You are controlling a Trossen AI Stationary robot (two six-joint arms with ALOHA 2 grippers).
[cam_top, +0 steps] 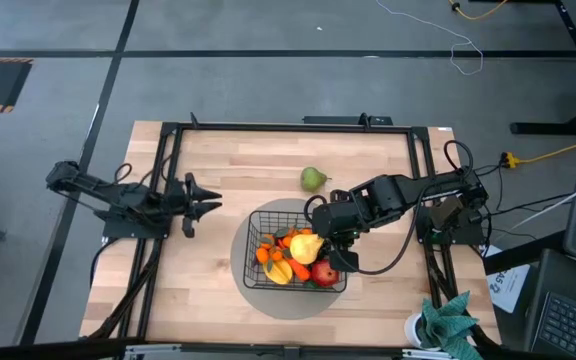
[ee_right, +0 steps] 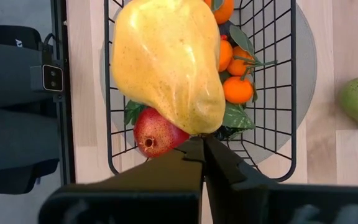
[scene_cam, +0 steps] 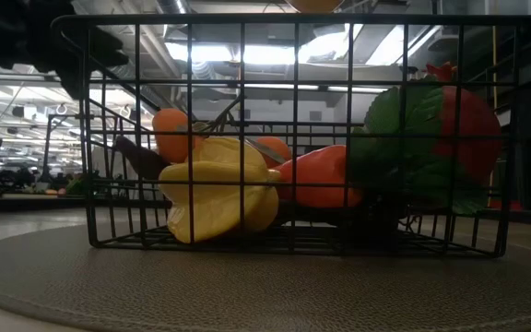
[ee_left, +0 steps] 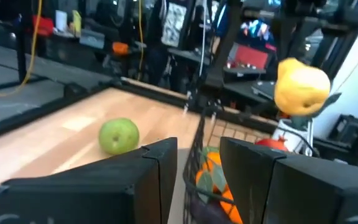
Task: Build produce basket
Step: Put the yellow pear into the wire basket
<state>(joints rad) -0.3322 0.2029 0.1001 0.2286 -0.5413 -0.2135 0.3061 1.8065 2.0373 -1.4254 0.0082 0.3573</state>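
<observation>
The black wire basket (cam_top: 252, 262) stands on a round grey mat (cam_top: 268, 302) near the table's near edge. It holds small oranges (ee_right: 237, 88), a red fruit (ee_right: 156, 135), an orange piece (scene_cam: 325, 177) and a yellow piece (scene_cam: 218, 195). My right gripper (ee_right: 202, 143) is shut on a yellow pear (ee_right: 166, 59) above the basket; the pear also shows in the left wrist view (ee_left: 300, 86). A green pear (cam_top: 313, 179) lies on the table beyond the basket. My left gripper (cam_top: 206, 198) is open and empty, left of the basket. My right gripper pinches the yellow pear's narrow end (ee_right: 199, 129) between its two fingertips. The fingers come from the table's right side, slanting down. The pear is lifted clear, over the fruit in the basket.
Bare wood lies left of the mat and along the far edge around the green pear (ee_left: 119, 135). A black frame (cam_top: 288, 126) runs round the table. A teal-leaved potted plant stands at the near right corner.
</observation>
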